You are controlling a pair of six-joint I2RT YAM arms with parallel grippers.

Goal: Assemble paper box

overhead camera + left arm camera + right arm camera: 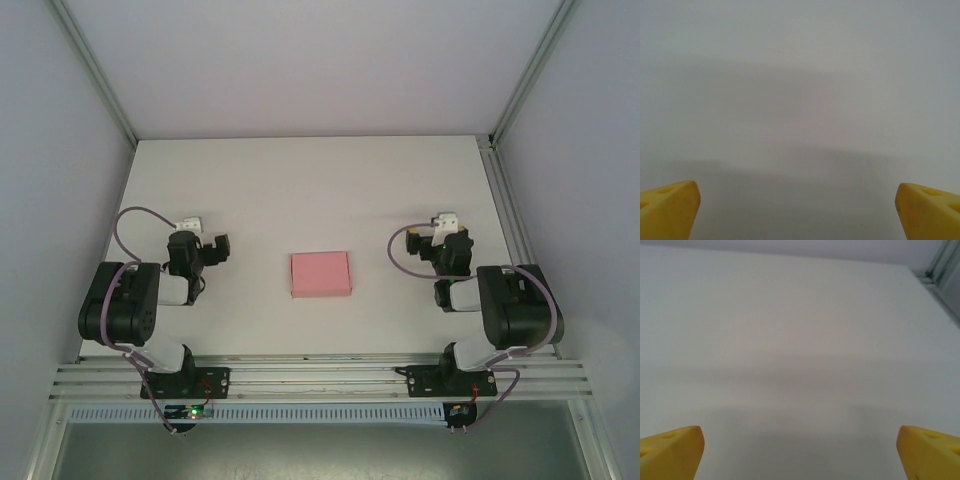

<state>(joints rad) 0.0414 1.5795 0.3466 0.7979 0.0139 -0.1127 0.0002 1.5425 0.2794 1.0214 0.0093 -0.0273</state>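
Observation:
The paper box (320, 274) is a small flat pink rectangle lying on the white table between the two arms, touched by nothing. My left gripper (196, 232) sits well to its left, and in the left wrist view that gripper (799, 210) stands open over bare table, yellow fingertips (670, 210) wide apart. My right gripper (440, 232) sits well to the right of the box. In the right wrist view it (800, 452) is open too, its yellow fingertips (927, 452) at the frame's lower corners with nothing between them.
The white table (300, 190) is walled by pale panels at the back and sides. An aluminium rail (505, 210) runs along its right edge and another rail (320, 375) along the near edge, where both arm bases are bolted.

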